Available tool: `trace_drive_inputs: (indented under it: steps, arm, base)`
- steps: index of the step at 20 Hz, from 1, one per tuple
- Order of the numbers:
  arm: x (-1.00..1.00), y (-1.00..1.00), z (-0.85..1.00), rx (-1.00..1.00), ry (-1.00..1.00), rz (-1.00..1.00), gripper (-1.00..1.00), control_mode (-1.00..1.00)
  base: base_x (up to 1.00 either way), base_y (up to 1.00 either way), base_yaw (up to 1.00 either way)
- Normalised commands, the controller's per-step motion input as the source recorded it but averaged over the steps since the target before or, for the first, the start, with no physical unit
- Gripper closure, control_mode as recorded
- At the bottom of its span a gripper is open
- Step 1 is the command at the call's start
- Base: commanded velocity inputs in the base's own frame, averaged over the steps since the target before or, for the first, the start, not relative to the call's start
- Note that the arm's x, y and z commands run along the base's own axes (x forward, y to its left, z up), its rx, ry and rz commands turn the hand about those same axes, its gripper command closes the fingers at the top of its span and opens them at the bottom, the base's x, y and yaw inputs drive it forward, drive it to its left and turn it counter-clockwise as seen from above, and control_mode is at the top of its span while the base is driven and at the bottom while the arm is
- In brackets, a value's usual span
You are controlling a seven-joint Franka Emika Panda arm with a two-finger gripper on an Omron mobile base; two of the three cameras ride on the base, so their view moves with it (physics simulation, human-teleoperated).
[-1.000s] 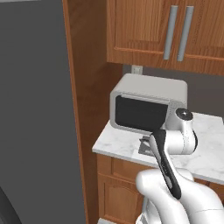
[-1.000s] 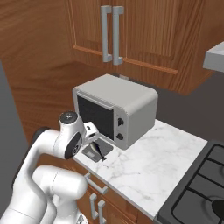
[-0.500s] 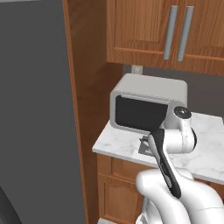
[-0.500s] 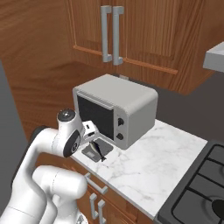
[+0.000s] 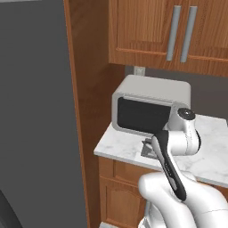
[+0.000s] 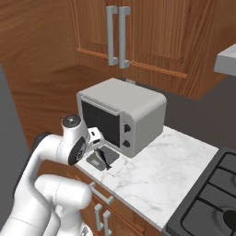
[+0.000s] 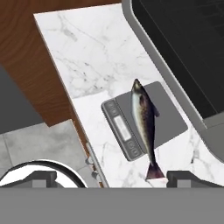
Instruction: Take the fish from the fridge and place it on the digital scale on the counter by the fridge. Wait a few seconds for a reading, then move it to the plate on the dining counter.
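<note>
The fish (image 7: 144, 120), dark with a paler belly, lies lengthwise across the digital scale (image 7: 170, 118), a flat grey slab on the marble counter in front of the microwave. Its tail hangs over the scale's near edge. My gripper (image 7: 113, 177) hovers above the fish, open, with its fingertips (image 7: 43, 177) set wide apart and nothing held. In the right base view the gripper (image 6: 98, 144) sits just above the scale (image 6: 99, 160) and the fish (image 6: 109, 159). In the left base view my arm hides most of the scale (image 5: 148, 149). The fridge (image 5: 31, 116) stands at the left, shut.
The light-grey microwave (image 6: 122, 115) stands right behind the scale. A wood panel (image 5: 91, 89) separates the fridge from the counter (image 6: 161, 175). Wall cabinets (image 6: 138, 32) hang above. A stove (image 6: 207, 193) lies at the counter's right end.
My hand has drifted slightly up and to the left above the scale. The fish lies still on the scale.
</note>
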Motion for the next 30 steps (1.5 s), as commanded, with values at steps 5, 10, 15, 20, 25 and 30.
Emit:
trace_drive_inputs:
  steps: [5,10,15,20,25,30]
  arm:
    - [0.00,0.00,0.00,0.02,0.02,0.00,-1.00,-1.00]
    - [0.00,0.00,0.00,0.00,0.01,0.00,-1.00,-1.00]
    - [0.00,0.00,0.00,0.00,0.01,0.00,-1.00,-1.00]
    - [0.00,0.00,0.00,0.00,0.00,0.00,-1.00,-1.00]
    - [0.02,0.00,0.00,0.00,0.01,0.00,-1.00,-1.00]
    - [0.06,0.00,0.00,0.00,0.03,-0.02,-1.00,-1.00]
  base:
    - [0.00,0.00,0.00]
    - [0.00,0.00,0.00]
    - [0.00,0.00,0.00]
    - [0.00,0.00,0.00]
    - [0.00,0.00,0.00]
    - [0.00,0.00,0.00]
